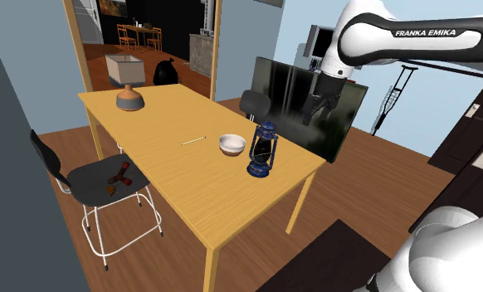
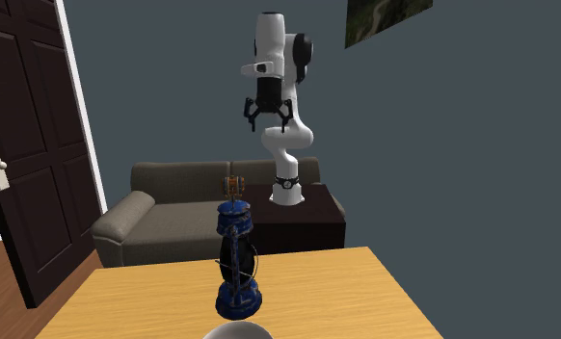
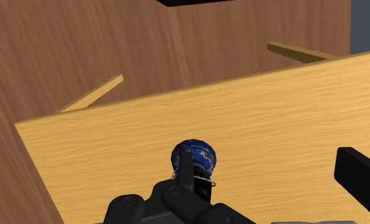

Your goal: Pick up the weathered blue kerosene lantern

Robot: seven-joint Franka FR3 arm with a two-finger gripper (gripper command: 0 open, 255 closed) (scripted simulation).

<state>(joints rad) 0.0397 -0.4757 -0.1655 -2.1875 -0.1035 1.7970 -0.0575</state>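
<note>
The long, pale wooden desk [image 1: 173, 162] is carrying the task's thing near the middle of its end closest to the stand. The white arm [image 1: 397, 37] is hanging high, well apart from it. The dark blue, scuffed kerosene lantern [image 1: 263, 151] with a wire cage is standing upright, just beside a round white bowl [image 1: 232, 144], on the shoulder view's right of it. It is probably handling as stiff and fairly light, its globe fragile; the caged middle is looking like the safest hold. The black pincer [image 2: 267, 125] is gaping wide, gripping nothing.
</note>
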